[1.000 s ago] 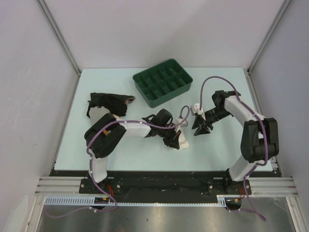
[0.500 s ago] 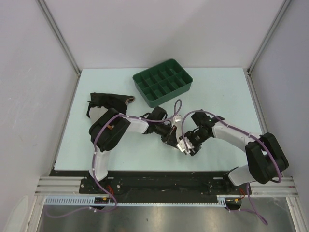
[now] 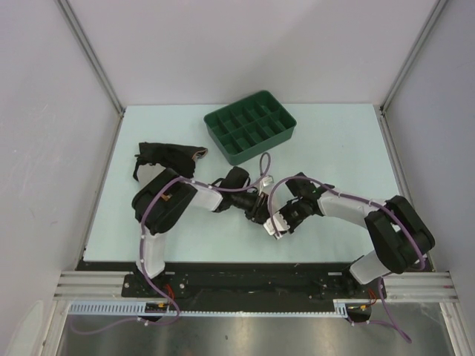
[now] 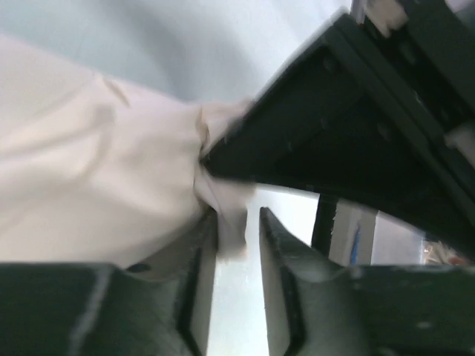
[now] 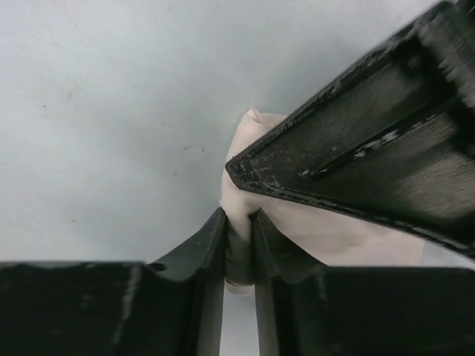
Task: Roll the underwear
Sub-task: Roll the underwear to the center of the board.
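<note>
The underwear (image 4: 96, 185) is a small, plain cream garment, bunched and creased. It lies on the counter (image 3: 334, 133) at 6 o'clock from the green tray (image 3: 251, 126), between both arms. The left gripper (image 4: 237, 222) jaws are opening around a fabric corner. The right gripper (image 5: 239, 245) jaws pinch an edge fold. The cloth is judged light, limp and easily slipped; take hold at opposite edges.

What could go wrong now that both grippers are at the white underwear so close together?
The left gripper and right gripper sit almost touching, so their fingers could collide during rolling. The left gripper is opening around a thin edge of the underwear, which might slip out. The fabric is bunched there, so the roll may come out uneven.
</note>
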